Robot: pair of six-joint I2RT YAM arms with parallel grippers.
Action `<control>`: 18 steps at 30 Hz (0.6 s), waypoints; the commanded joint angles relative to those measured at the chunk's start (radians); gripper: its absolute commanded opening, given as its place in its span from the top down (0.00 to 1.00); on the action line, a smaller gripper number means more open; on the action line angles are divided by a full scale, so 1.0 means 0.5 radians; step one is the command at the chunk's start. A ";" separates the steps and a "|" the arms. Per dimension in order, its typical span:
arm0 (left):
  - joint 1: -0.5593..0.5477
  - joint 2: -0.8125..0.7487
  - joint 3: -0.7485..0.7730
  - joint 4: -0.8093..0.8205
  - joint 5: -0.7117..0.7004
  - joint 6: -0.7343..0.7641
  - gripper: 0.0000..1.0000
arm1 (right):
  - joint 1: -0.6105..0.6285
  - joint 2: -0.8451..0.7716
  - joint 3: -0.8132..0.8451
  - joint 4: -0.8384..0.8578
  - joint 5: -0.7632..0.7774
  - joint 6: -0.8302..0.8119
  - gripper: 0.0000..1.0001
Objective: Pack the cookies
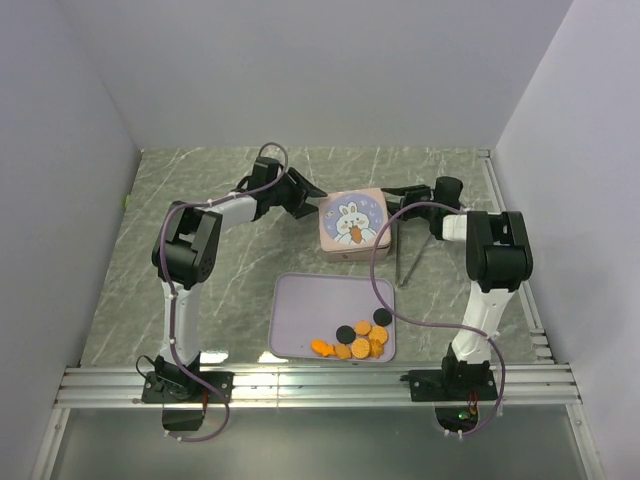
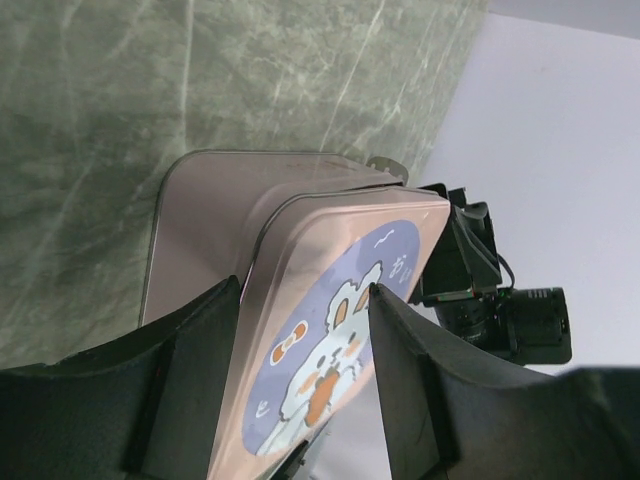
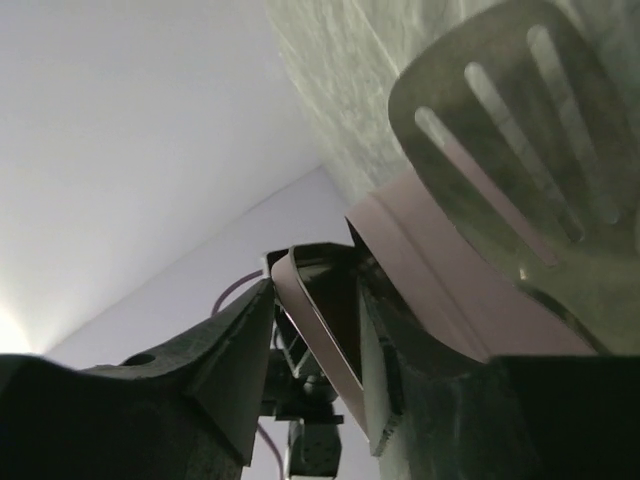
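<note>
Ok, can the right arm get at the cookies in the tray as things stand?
Probably not yet. The right gripper looks clamped on the tin lid, jaws either side of its edge. The cookies lie uncovered in the tray, so the path looks free once it lets go.
</note>
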 commanded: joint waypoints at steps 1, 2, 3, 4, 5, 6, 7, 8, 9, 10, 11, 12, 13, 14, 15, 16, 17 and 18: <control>-0.047 -0.083 0.101 0.015 0.046 0.013 0.40 | -0.049 0.009 0.130 -0.221 -0.050 -0.200 0.53; -0.047 -0.077 0.113 0.015 0.049 0.010 0.40 | -0.049 0.009 0.173 -0.279 -0.047 -0.277 0.52; -0.050 -0.077 0.122 0.000 0.046 0.013 0.40 | -0.055 0.006 0.197 -0.413 -0.044 -0.320 0.51; -0.047 -0.067 0.144 -0.009 0.046 0.016 0.40 | -0.061 0.006 0.258 -0.487 -0.038 -0.366 0.50; -0.053 -0.064 0.150 -0.015 0.043 0.019 0.40 | -0.064 0.006 0.283 -0.558 -0.029 -0.455 0.49; -0.056 -0.061 0.156 -0.018 0.043 0.025 0.40 | -0.067 0.006 0.311 -0.626 -0.019 -0.501 0.48; -0.059 -0.061 0.165 -0.025 0.037 0.028 0.40 | -0.070 0.003 0.345 -0.781 0.014 -0.547 0.48; -0.063 -0.055 0.178 -0.034 0.037 0.029 0.41 | -0.073 -0.003 0.400 -0.853 0.030 -0.630 0.47; -0.059 -0.052 0.178 -0.031 0.040 0.025 0.41 | -0.079 -0.003 0.424 -0.905 0.045 -0.667 0.47; -0.066 -0.052 0.181 -0.028 0.040 0.025 0.40 | -0.080 -0.003 0.455 -1.045 0.081 -0.707 0.46; -0.066 -0.049 0.187 -0.031 0.040 0.022 0.40 | -0.083 -0.003 0.510 -1.107 0.100 -0.780 0.46; -0.069 -0.043 0.190 -0.031 0.040 0.022 0.40 | -0.089 0.000 0.532 -1.190 0.109 -0.808 0.46; -0.069 -0.043 0.190 -0.028 0.040 0.022 0.40 | -0.092 0.000 0.550 -1.224 0.119 -0.833 0.45; -0.069 -0.040 0.193 -0.031 0.040 0.022 0.40 | -0.098 0.003 0.581 -1.258 0.134 -0.866 0.45; -0.069 -0.037 0.199 -0.034 0.040 0.022 0.41 | -0.110 0.012 0.590 -1.283 0.131 -0.876 0.44; -0.072 -0.040 0.199 -0.034 0.040 0.022 0.40 | -0.119 0.022 0.603 -1.292 0.125 -0.885 0.44; -0.072 -0.037 0.202 -0.034 0.040 0.022 0.40 | -0.122 0.037 0.642 -1.304 0.097 -0.897 0.44; -0.075 -0.034 0.202 -0.037 0.040 0.025 0.41 | -0.122 0.073 0.667 -1.347 0.088 -0.906 0.44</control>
